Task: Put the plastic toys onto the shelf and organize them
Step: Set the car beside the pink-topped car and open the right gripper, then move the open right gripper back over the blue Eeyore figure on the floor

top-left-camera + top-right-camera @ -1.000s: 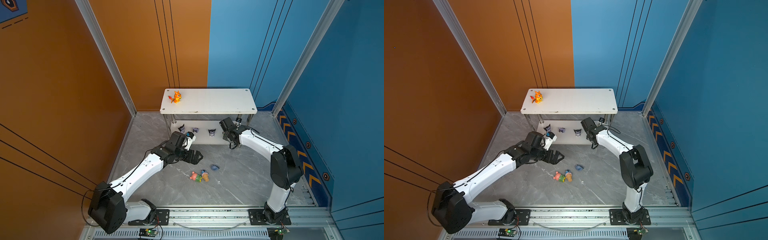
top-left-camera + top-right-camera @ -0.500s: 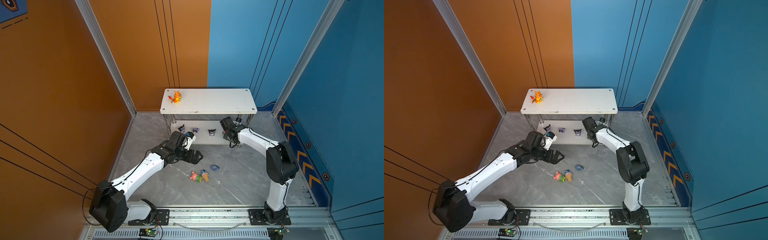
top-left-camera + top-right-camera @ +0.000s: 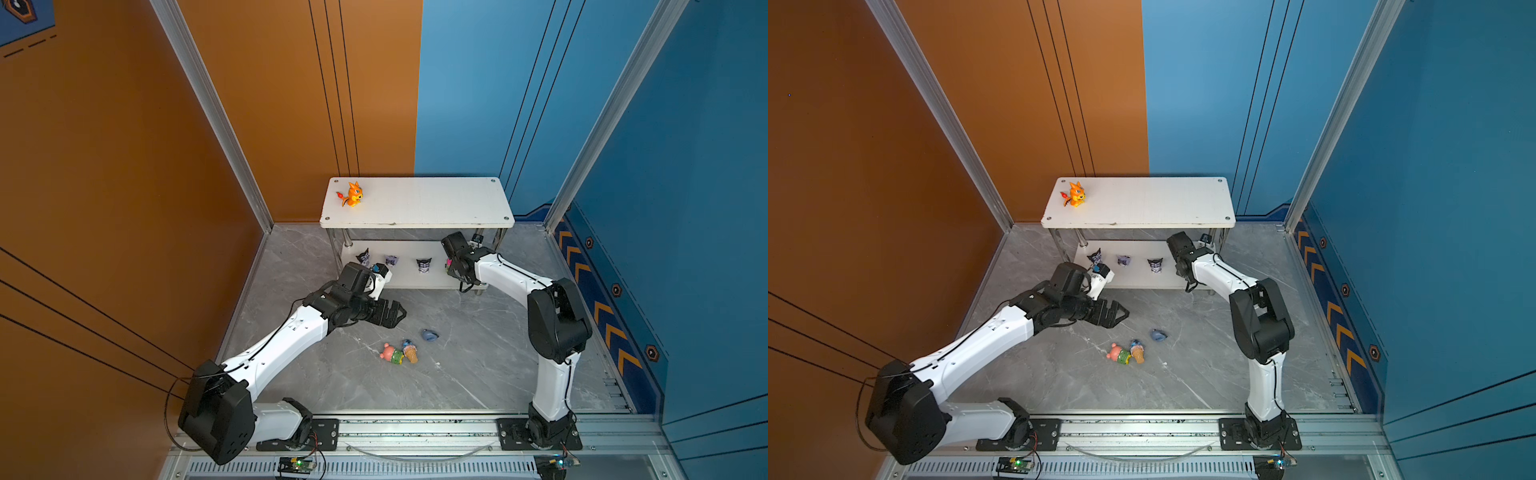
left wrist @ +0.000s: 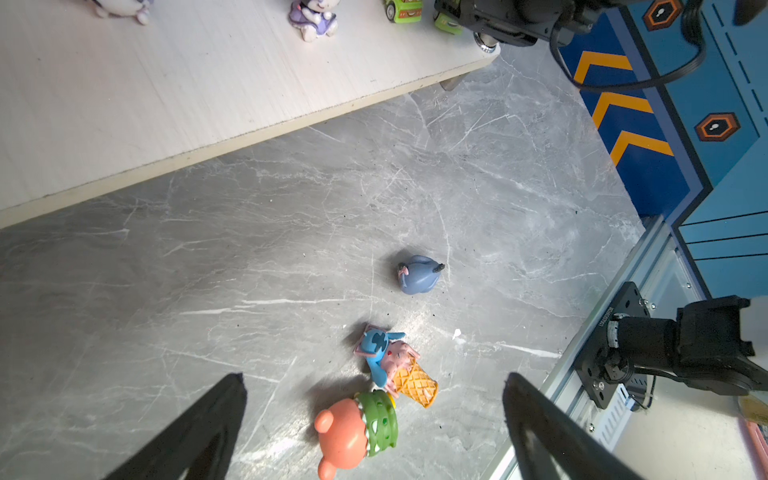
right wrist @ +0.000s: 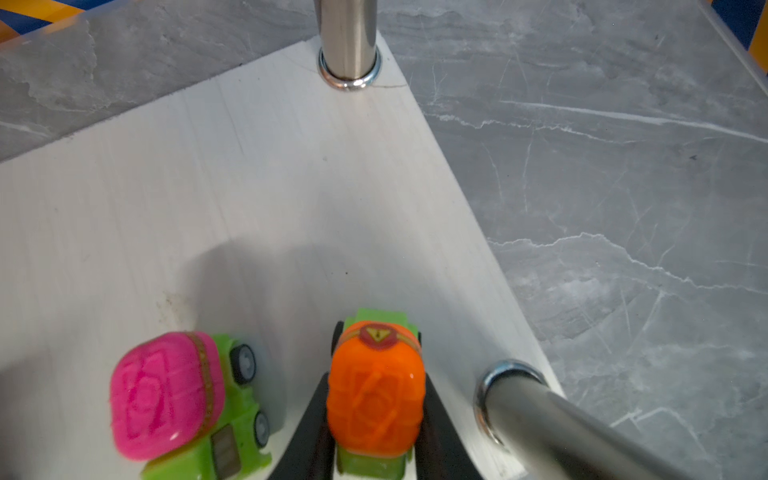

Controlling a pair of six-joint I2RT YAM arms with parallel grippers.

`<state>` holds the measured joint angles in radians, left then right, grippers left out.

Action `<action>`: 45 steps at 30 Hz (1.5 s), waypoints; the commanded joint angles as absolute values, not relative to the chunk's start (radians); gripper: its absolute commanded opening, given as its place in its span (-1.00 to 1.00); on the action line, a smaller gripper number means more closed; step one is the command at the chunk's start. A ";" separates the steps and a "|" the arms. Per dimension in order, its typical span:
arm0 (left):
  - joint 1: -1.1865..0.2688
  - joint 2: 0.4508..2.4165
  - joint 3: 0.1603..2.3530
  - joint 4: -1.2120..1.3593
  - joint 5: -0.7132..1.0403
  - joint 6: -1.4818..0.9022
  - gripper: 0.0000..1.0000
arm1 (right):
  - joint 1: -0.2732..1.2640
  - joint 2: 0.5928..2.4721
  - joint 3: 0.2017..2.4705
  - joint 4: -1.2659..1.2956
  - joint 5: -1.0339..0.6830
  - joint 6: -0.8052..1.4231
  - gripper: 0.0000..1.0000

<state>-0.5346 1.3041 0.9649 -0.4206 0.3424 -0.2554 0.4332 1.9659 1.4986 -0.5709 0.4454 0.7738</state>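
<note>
My right gripper [image 5: 375,380] is clamped on the orange car [image 5: 376,415], a ribbed orange shell on a green body, at the shelf [image 5: 249,187]'s lower board beside the pink car [image 5: 166,395]. My left gripper [image 4: 372,376] hangs spread wide and empty near the pink bear [image 4: 345,432] lying on the floor.

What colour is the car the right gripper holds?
The car is orange over green; clearest in the right wrist view.
</note>
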 commanded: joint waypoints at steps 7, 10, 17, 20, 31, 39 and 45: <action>-0.520 1.318 0.969 -0.417 0.367 -0.253 0.96 | 0.420 1.999 1.539 -0.566 0.437 0.758 -0.40; -0.520 1.320 0.971 -0.417 0.368 -0.254 0.96 | 0.420 1.989 1.530 -0.566 0.437 0.758 -0.30; -0.518 1.328 0.976 -0.417 0.373 -0.254 0.96 | 0.428 1.945 1.505 -0.552 0.446 0.760 0.05; -0.518 1.325 0.976 -0.417 0.374 -0.253 0.96 | 0.435 1.919 1.493 -0.552 0.451 0.763 0.09; -0.520 1.300 0.971 -0.417 0.368 -0.247 0.96 | 0.518 1.736 1.357 -0.573 0.486 0.785 0.15; -0.522 1.245 0.958 -0.413 0.291 -0.254 0.96 | 0.650 1.555 1.196 -0.625 0.547 0.793 0.15; -0.520 1.191 0.909 -0.395 0.227 -0.269 0.96 | 0.804 1.460 1.076 -0.626 0.576 0.716 0.15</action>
